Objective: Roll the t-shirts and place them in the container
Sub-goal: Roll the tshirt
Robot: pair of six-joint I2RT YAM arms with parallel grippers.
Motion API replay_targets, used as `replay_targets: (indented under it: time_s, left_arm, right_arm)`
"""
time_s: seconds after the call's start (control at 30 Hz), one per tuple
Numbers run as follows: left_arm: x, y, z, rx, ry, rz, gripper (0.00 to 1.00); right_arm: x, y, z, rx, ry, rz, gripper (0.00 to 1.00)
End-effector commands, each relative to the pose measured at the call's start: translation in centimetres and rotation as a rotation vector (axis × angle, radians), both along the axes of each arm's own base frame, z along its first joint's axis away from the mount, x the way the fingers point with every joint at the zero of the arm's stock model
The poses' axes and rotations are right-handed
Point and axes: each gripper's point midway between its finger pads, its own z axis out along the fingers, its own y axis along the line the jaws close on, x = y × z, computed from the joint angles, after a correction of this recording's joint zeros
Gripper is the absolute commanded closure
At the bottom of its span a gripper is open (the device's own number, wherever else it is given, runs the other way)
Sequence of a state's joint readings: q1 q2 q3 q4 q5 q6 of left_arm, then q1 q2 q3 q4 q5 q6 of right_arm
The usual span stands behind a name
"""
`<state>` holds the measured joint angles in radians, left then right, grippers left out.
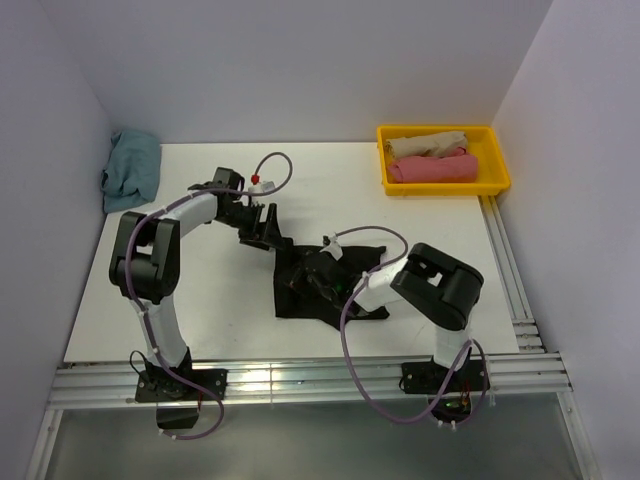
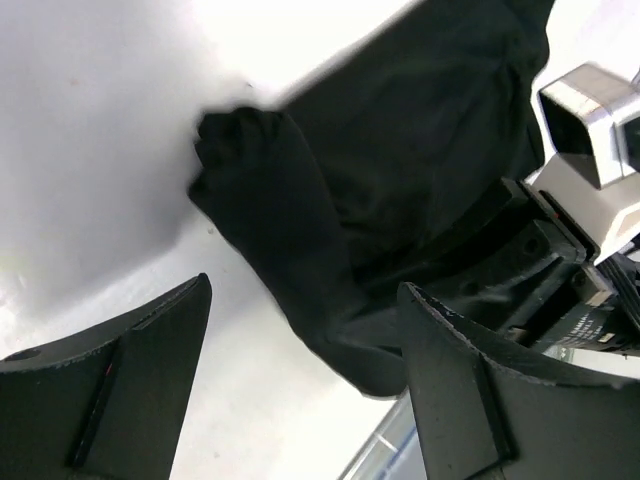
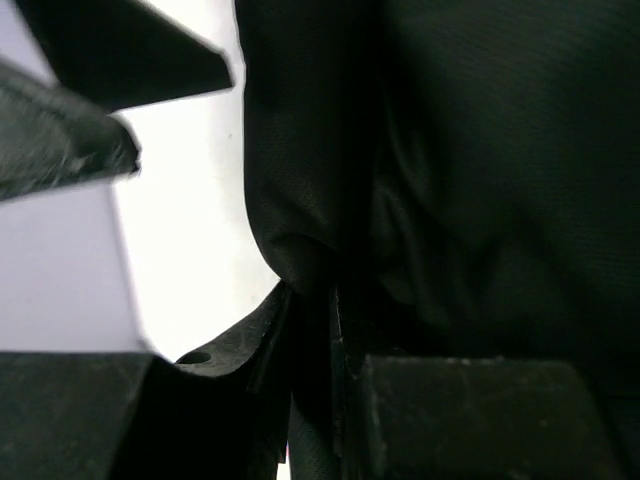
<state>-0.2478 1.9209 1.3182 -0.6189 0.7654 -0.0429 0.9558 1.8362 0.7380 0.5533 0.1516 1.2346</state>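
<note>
The black t-shirt [image 1: 296, 300] lies crumpled in the middle of the table. My left gripper [image 1: 270, 230] is open at the shirt's far left corner. In the left wrist view [image 2: 305, 290] a bunched fold of the black cloth [image 2: 270, 190] lies between its spread fingers, not gripped. My right gripper [image 1: 313, 276] is at the middle of the shirt's left edge. In the right wrist view [image 3: 312, 300] it is shut on a fold of the black cloth [image 3: 480, 150]. A teal shirt [image 1: 132, 168] lies heaped at the back left. The neck label is hidden.
A yellow tray [image 1: 497, 160] stands at the back right and holds a rolled beige shirt [image 1: 428, 145] and a rolled pink shirt [image 1: 432, 169]. White walls close in the table on three sides. Metal rails run along the near and right edges.
</note>
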Motion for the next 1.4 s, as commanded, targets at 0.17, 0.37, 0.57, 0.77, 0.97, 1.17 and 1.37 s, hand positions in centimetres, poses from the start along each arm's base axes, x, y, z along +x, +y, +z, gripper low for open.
replay_targets:
  time_s: [0.17, 0.37, 0.57, 0.77, 0.97, 1.17, 1.37]
  left_arm:
    - [1.6, -1.1, -2.4, -0.018, -0.052, 0.017, 0.22]
    - [1.5, -2.2, -4.3, 0.08, -0.044, 0.012, 0.36]
    - [1.5, -2.0, -4.9, 0.196, -0.037, 0.018, 0.87]
    - [2.1, -0.6, -4.7, 0.339, -0.079, 0.04, 1.0]
    - [1.9, -0.4, -4.6, 0.408, -0.102, 0.035, 1.0]
    - [1.8, -0.8, -4.2, 0.428, -0.119, 0.029, 1.0]
    - [1.7, -1.2, -3.8, 0.427, -0.128, 0.022, 1.0]
  right_arm:
    - [-1.6, 0.0, -1.5, 0.188, 0.098, -0.035, 0.91]
    - [-2.0, -0.6, -2.6, 0.158, 0.114, -0.045, 0.85]
    - [-1.9, -1.8, -3.2, 0.007, 0.103, -0.052, 0.62]
    - [-1.5, -3.7, -1.3, -0.259, 0.02, -0.06, 0.44]
    - [-1.2, -5.0, 2.8, -0.486, -0.067, -0.09, 0.37]
    - [-0.6, -3.9, 6.8, -0.612, -0.161, -0.091, 0.38]
    - [0.2, -2.1, 6.9, -0.687, -0.186, -0.057, 0.4]
